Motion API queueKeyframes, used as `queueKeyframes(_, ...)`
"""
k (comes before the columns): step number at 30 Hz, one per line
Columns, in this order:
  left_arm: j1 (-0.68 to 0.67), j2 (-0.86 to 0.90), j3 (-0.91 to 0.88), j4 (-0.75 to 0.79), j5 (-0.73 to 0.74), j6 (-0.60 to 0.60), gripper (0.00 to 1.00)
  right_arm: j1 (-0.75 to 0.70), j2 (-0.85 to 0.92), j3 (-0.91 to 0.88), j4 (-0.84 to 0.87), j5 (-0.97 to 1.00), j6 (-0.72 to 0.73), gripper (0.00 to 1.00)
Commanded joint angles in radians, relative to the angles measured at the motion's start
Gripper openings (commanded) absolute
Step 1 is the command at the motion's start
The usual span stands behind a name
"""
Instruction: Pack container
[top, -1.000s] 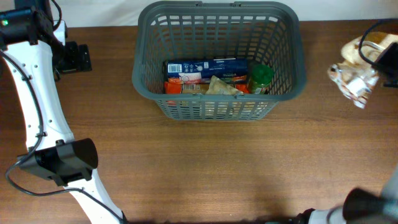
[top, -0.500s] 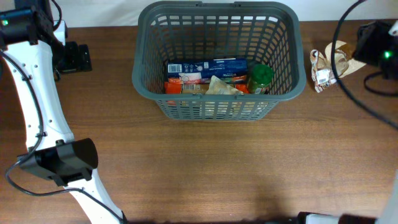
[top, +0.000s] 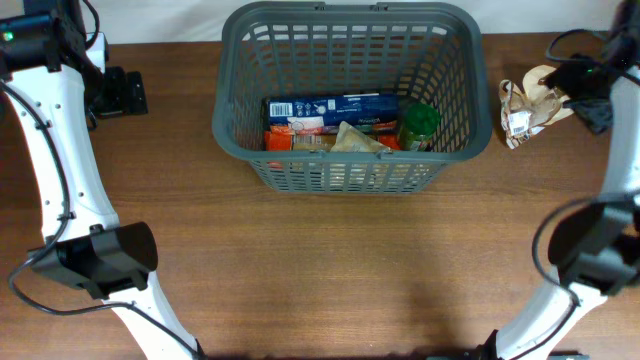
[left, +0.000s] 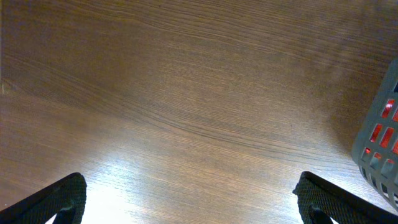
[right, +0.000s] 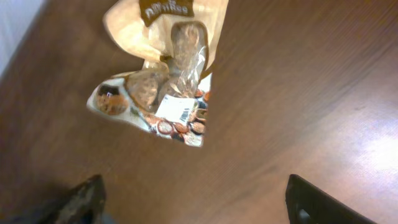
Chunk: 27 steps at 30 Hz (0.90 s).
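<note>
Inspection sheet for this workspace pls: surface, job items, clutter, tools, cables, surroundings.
Surface: brown wood-grain table, no spills seen.
Job's things: dark grey basket upright at the far middle, holding a blue box, a green-lidded jar and more packets. A snack bag lies on the table to the right of the basket, outside it.
Clutter: nothing seen.
Grippers: left tool open and empty over bare table beside the basket. Right tool open and empty, just above the snack bag.
Cables: black cables run loose along both arms, none touching the basket.
Surroundings: white backdrop behind the table.
</note>
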<state>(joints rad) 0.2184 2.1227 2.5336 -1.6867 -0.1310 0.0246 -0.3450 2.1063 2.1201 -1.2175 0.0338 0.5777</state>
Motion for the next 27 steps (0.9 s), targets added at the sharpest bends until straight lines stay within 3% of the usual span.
queueKeyframes(1, 0.003, -0.001, -0.006, -0.001, 0.003, -0.014, 0.99, 0.004, 0.109, -0.003, 0.061, -0.117, 0.086, 0.95)
queueKeyframes(7, 0.003, -0.001, -0.006, -0.001, 0.003, -0.014, 0.99, 0.003, 0.229, -0.003, 0.174, -0.196, 0.206, 1.0)
queueKeyframes(14, 0.003, -0.001, -0.006, -0.001, 0.003, -0.014, 0.99, 0.003, 0.289, -0.003, 0.292, -0.232, 0.217, 1.0)
queueKeyframes(25, 0.003, -0.001, -0.006, -0.001, 0.003, -0.014, 0.99, -0.029, 0.397, -0.003, 0.291, -0.207, 0.217, 1.0)
queueKeyframes(27, 0.003, -0.001, -0.006, -0.001, 0.003, -0.014, 0.99, -0.03, 0.421, -0.003, 0.279, -0.207, 0.212, 0.94)
